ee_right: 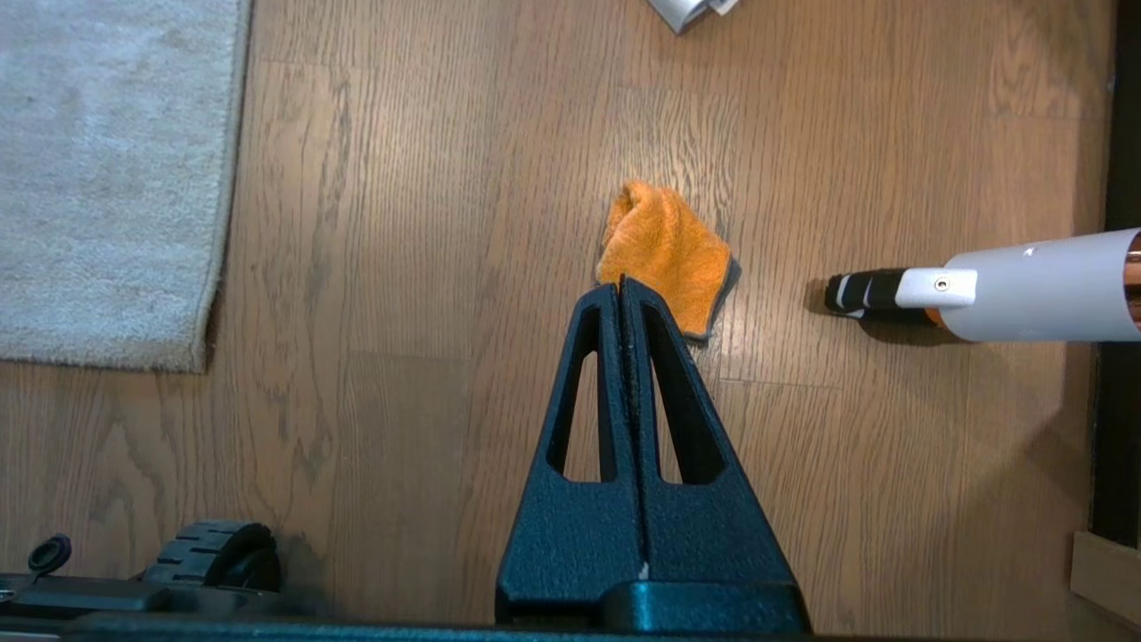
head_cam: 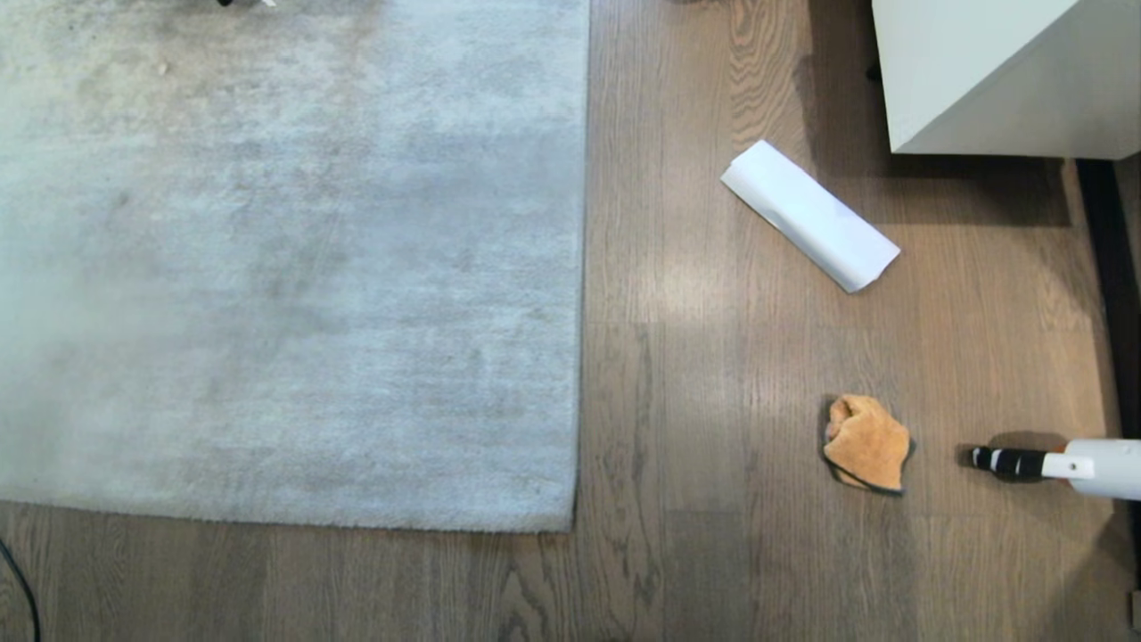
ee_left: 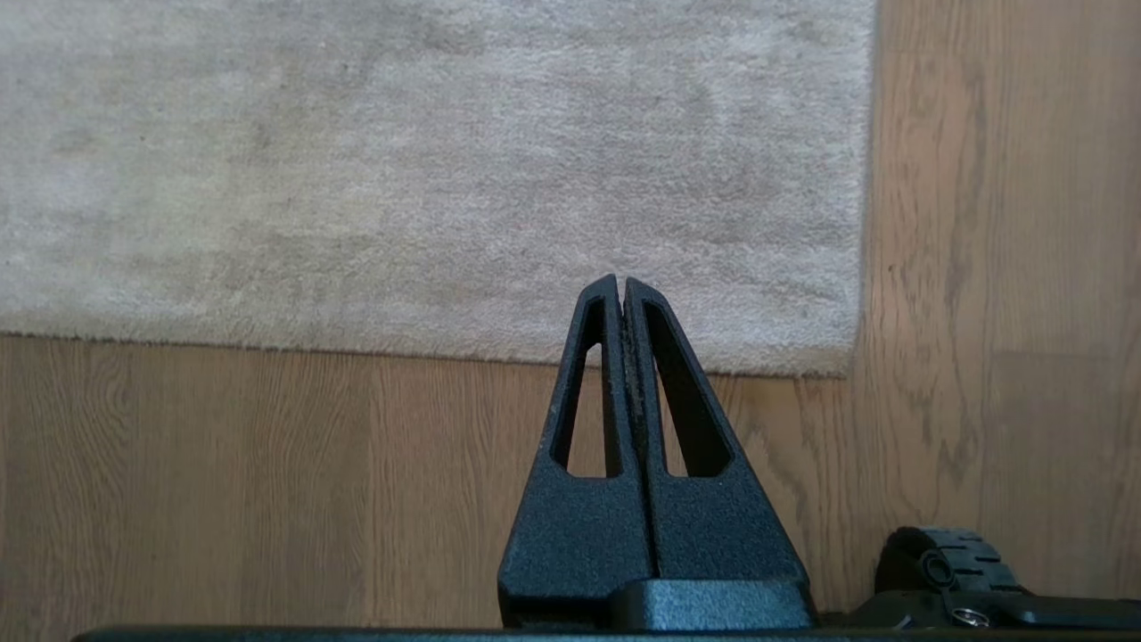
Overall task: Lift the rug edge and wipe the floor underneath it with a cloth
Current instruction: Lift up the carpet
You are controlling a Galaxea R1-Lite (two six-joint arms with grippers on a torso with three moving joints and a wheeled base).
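Nearest, clenched empty: left gripper [ee_left: 621, 283] poised above the rug edge [ee_left: 624, 361], right gripper [ee_right: 621, 287] above the orange cloth [ee_right: 664, 259], neither touching anything. Farther out, rug corner [head_cam: 557, 522] flat on the wood-plank floor [head_cam: 695, 446], cloth [head_cam: 866, 443] well apart from it, just beside a white-handled tool [head_cam: 1052, 464]. Beyond, rolled white paper sheet [head_cam: 809, 216], then a white cabinet [head_cam: 1007, 76]. Likely trouble: fingers too tight to slip under flat pile; tool nudged while reaching for the cloth; paper taken for the cloth; rug dropping back mid-wipe.
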